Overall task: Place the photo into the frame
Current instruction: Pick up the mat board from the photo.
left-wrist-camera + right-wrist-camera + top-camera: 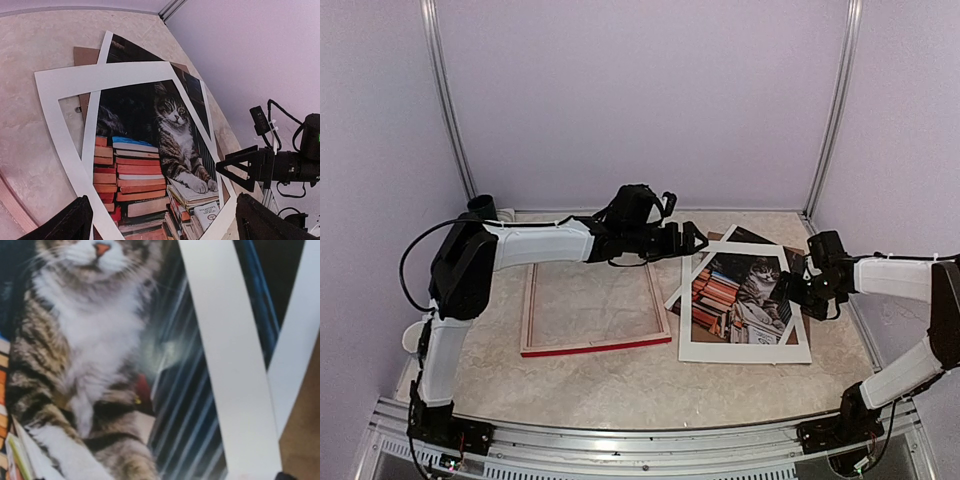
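Note:
The photo (740, 293), a grey tabby among stacked books, lies skewed at the right of the table under a white mat board (740, 352). In the left wrist view the photo (170, 130) shows through the window of the mat board (55, 110). The frame (592, 346) lies flat left of them, red edge nearest me, with nothing inside it. My left gripper (695, 240) hovers open above the mat's far left corner, its fingertips (70, 222) at the bottom of its own view. My right gripper (788, 300) is open, low over the photo's right side. Its camera sees the photo (100, 365) very close.
A brown backing board (85, 55) lies under the photo, poking out at the far corner and along the right side (305, 430). Lilac walls enclose the table on three sides. Beige tabletop (620, 385) shows in front of the frame.

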### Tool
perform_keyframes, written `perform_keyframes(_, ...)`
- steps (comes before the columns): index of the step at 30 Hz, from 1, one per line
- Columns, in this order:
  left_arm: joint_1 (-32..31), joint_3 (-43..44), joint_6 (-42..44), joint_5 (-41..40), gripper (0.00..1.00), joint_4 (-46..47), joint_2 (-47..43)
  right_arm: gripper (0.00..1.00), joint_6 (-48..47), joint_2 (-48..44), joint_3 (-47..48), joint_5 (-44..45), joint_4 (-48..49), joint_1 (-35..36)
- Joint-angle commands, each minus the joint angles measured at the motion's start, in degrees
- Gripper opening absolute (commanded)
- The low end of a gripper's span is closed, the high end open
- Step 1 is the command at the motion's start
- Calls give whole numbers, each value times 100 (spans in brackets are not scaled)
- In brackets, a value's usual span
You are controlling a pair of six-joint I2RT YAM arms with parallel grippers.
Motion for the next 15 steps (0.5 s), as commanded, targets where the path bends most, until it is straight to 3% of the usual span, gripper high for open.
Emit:
perform_keyframes(1, 169, 963, 117, 41, 99, -552, 694, 99, -36, -64, -64, -53, 46, -110)
perform_keyframes(8, 397, 2019, -153, -278, 99, -1113, 1597, 99, -81, -219, -81, -42, 38, -184)
perform_keyframes(15, 476, 2218, -466, -32, 99, -1012, 2085, 99, -126, -73, 76, 43, 45, -185)
